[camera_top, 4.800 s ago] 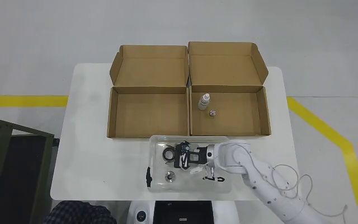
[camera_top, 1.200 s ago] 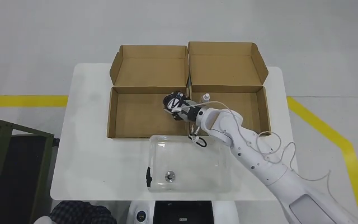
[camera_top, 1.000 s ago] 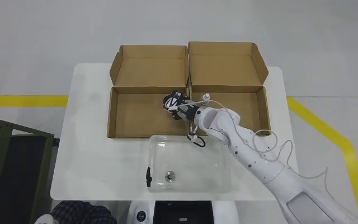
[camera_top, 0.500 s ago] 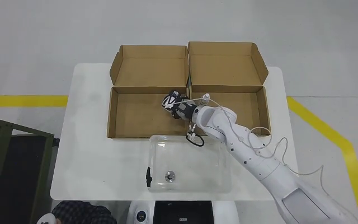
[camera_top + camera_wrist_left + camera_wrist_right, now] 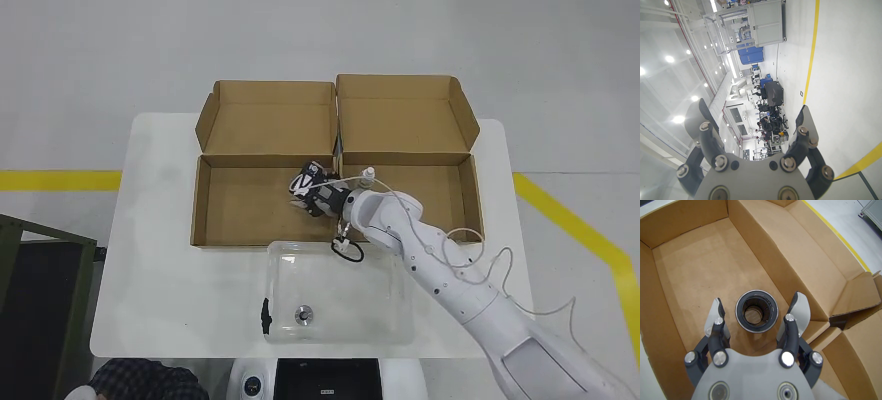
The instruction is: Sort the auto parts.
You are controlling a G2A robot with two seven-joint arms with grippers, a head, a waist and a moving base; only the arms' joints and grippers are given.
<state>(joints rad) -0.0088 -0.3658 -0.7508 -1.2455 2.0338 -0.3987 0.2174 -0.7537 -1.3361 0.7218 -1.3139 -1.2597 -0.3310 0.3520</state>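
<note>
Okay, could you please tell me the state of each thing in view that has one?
Left box, lid open.
Right box, lid open, white bottle inside.
Black sleeve, upright on the floor of the Left box.
Right gripper, open, fingers either side of the Black sleeve without touching it.
Left gripper, open, empty.
Clear tray, uncovered, round metal part inside.

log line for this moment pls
right gripper: open above black bearing | black bearing: upright on left box floor, ungripped | left gripper: open, empty
</note>
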